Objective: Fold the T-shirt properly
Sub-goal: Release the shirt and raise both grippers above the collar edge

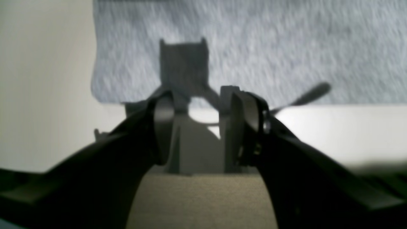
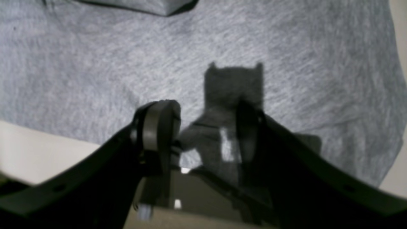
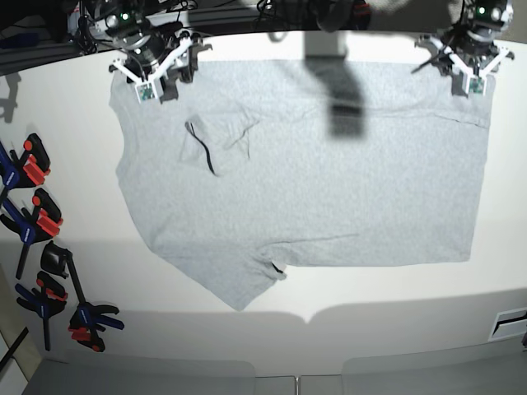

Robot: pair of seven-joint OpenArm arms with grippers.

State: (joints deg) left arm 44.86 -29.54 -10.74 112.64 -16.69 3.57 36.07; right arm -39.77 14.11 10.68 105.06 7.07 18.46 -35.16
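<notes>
The left gripper (image 3: 472,72) is seen at the far right corner of the T-shirt (image 3: 329,197) in the base view, with its jaws spread apart and nothing between them. In the left wrist view the same gripper (image 1: 197,105) is shown poised over the straight edge of the grey cloth (image 1: 254,47), its shadow being cast ahead of it onto the fabric, while bare bench (image 1: 349,127) is seen beneath and to either side. Whether the fingertips touch the cloth cannot be told.

The right gripper (image 3: 156,78) is placed at the opposite far corner, over the shoulder area, and its jaws are likewise parted and empty. In the right wrist view that gripper (image 2: 206,127) is seen above plain grey fabric (image 2: 95,63), which extends ahead of it and to both sides; a folded flap (image 2: 152,6) is visible well ahead of it.

The T-shirt is spread flat on the white bench (image 3: 82,247), plain side up, one sleeve pointing away from both grippers toward the near edge. A row of clamps (image 3: 41,239) is laid well apart from the left gripper, beside the cloth.
</notes>
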